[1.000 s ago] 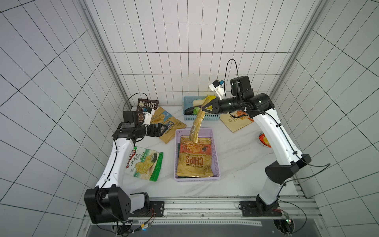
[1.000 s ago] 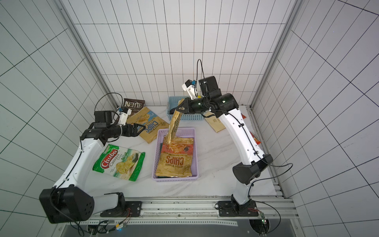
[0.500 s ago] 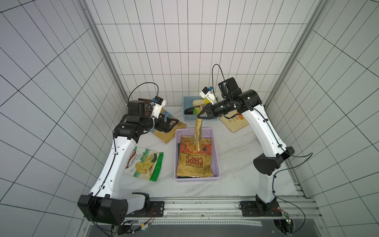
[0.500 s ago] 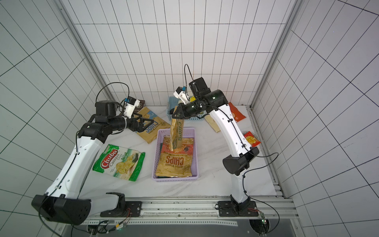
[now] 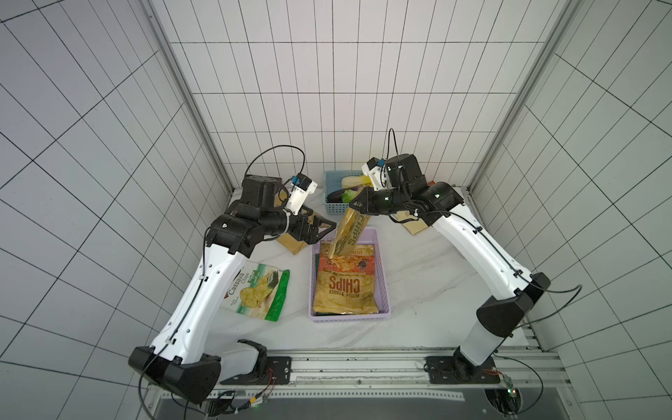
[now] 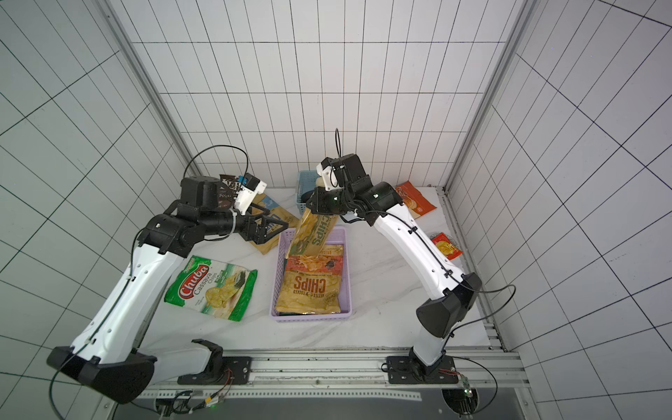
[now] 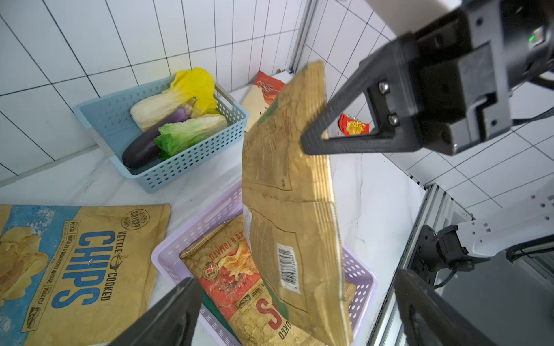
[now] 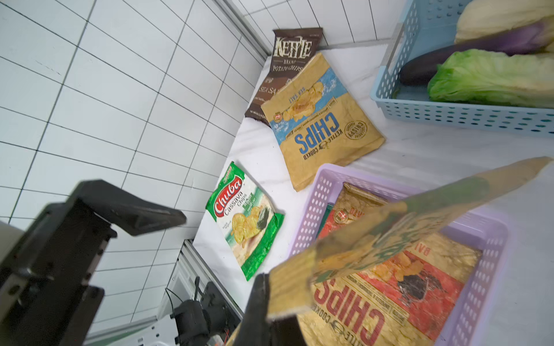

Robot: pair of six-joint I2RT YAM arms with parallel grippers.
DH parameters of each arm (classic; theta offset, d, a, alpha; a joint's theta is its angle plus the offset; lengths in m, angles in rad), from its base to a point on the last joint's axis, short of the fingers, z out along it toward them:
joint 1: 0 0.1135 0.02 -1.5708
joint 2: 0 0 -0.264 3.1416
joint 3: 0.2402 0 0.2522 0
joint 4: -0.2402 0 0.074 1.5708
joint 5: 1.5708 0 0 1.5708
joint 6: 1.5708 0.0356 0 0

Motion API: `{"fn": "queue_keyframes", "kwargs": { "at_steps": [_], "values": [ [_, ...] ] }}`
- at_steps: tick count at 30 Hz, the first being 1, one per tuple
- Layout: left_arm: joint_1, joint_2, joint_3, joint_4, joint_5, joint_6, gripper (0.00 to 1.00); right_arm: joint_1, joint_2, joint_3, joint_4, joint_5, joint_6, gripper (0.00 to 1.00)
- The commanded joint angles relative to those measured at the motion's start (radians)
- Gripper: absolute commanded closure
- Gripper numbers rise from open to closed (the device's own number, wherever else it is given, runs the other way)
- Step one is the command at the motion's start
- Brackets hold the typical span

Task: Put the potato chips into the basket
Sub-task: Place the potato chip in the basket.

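Your right gripper (image 5: 354,206) is clamped on the top edge of the green-label chips bag (image 5: 350,232). The bag hangs steeply, long axis dropping from the far side to its lower end over the far end of the lilac basket (image 5: 349,317). A red-label chips bag (image 5: 343,287) lies flat inside. Your left gripper (image 5: 324,232), jaws wide apart, sits just left of the hanging bag. The blue basket (image 7: 192,161) holds toy vegetables (image 7: 180,131). Only the left wrist view shows the bag's barcode (image 7: 289,271).

White tiled walls (image 5: 327,91) on three sides — pale marbled tabletop (image 5: 418,291), metal rail (image 5: 363,363).
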Motion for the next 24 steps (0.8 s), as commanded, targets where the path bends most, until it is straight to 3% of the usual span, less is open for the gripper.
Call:
{"fn": "queue_keyframes", "kwargs": {
  "at_steps": [1, 7, 12, 14, 22, 24],
  "values": [
    [-0.083, -0.004, -0.002, -0.036, -0.196, 0.040, 0.02, 0.024, -0.048, -0.052, 0.224, 0.119, 0.138, 1.00],
    [-0.153, 0.014, -0.027, -0.010, -0.378, 0.036, 0.05, 0.037, -0.051, -0.044, 0.234, 0.174, 0.179, 1.00],
    [-0.160, 0.014, -0.055, 0.026, -0.506, 0.026, 0.18, 0.037, -0.065, -0.054, 0.238, 0.192, 0.187, 1.00],
    [-0.160, 0.017, -0.060, 0.026, -0.539, 0.032, 0.30, 0.037, -0.068, -0.060, 0.244, 0.186, 0.186, 1.00],
    [-0.160, 0.017, -0.080, 0.051, -0.630, 0.041, 0.95, 0.037, -0.097, -0.107, 0.270, 0.180, 0.194, 1.00],
    [-0.160, 0.024, -0.074, 0.052, -0.664, 0.031, 1.00, 0.037, -0.107, -0.119, 0.270, 0.184, 0.195, 1.00]
  ]
}}
